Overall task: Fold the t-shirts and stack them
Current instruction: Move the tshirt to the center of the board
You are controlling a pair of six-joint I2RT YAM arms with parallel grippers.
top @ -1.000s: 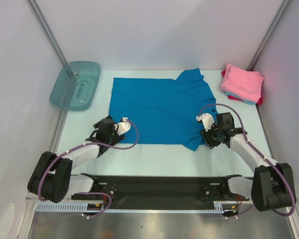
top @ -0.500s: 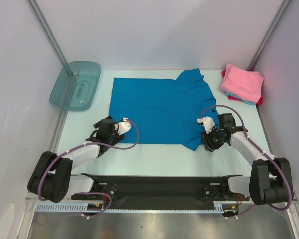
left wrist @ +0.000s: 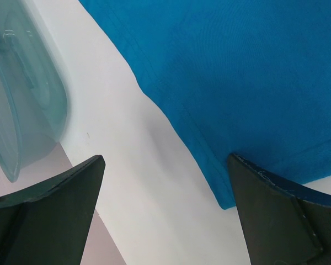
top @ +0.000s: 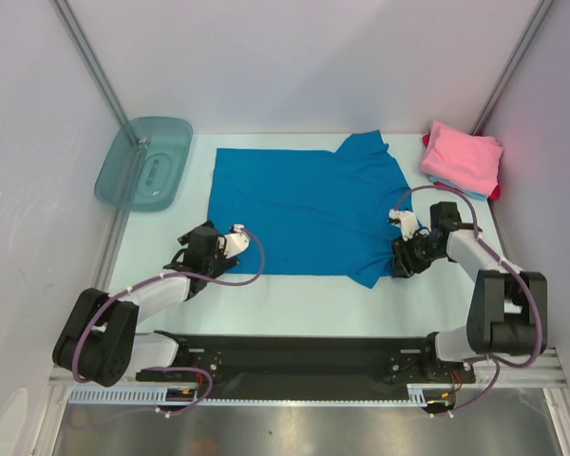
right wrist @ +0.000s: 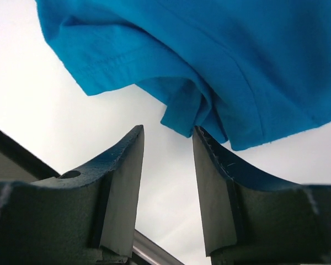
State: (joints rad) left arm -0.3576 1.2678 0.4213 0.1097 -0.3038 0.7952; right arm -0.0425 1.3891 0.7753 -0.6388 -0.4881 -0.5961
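A bright blue t-shirt [top: 304, 204] lies spread flat mid-table, one sleeve at the back and one at the near right. My left gripper [top: 198, 245] sits just off its near left corner [left wrist: 226, 201], wide open [left wrist: 165, 159] over bare table. My right gripper [top: 400, 260] points at the near right sleeve [right wrist: 182, 113]. It is open [right wrist: 167, 130] with a narrow gap, and the sleeve's bunched hem lies just past its tips, nothing between them. A folded pink t-shirt [top: 463, 155] tops a stack at the back right, with light blue and red edges showing beneath.
A translucent teal tub [top: 144, 161] stands at the back left, and its rim [left wrist: 27, 105] shows left of my left fingers. Grey walls and metal posts close in the table. A black rail [top: 304, 356] runs along the near edge.
My right gripper has turned in place to face the near right sleeve from the side. Its jaws narrowed a little. The left arm has not moved.
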